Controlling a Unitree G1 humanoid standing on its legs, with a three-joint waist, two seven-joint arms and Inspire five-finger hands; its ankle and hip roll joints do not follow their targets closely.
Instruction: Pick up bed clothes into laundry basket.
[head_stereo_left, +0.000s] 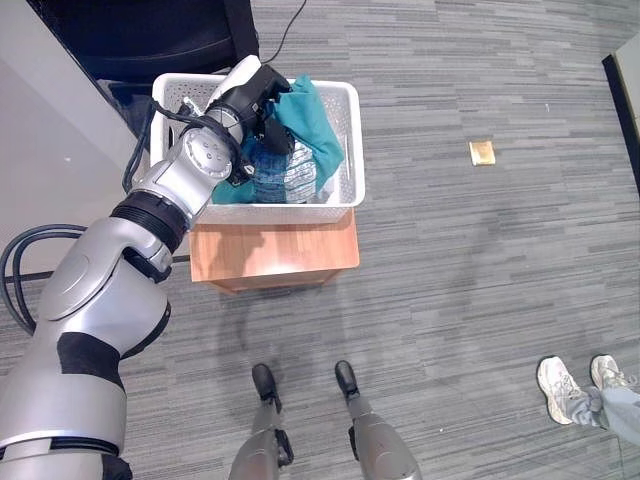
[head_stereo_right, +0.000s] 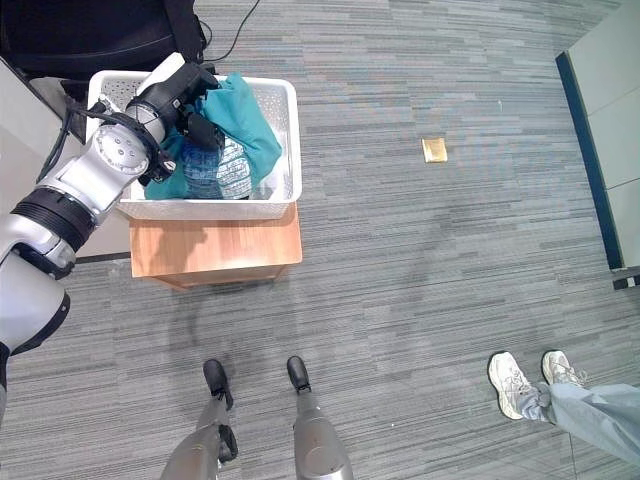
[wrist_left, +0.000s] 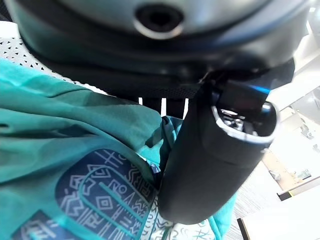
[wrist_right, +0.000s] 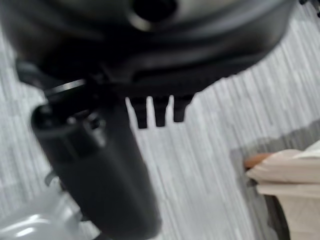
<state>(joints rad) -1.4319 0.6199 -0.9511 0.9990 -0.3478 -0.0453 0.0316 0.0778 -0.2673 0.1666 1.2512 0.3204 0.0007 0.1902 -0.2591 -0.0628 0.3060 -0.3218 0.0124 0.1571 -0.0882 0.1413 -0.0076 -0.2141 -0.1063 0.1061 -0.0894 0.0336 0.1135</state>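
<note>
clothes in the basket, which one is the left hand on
The patterned teal cloth at the top, draped toward the basket rim, under the left hand; the blue-and-white pattern is part of it.

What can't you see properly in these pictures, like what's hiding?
- Left hand fingers: buried in the teal clothes in the white basket, eye views.
- Small tan thing on the floor: too small to identify.
- Person: cut off by the edge.

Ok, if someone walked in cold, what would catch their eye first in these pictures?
Probably the teal patterned cloth heaped in the white perforated plastic laundry basket, with the robot's left hand reaching into it. The basket sits on a low wooden stand on grey striped carpet. A person's white sneakers show at the lower right.
</note>
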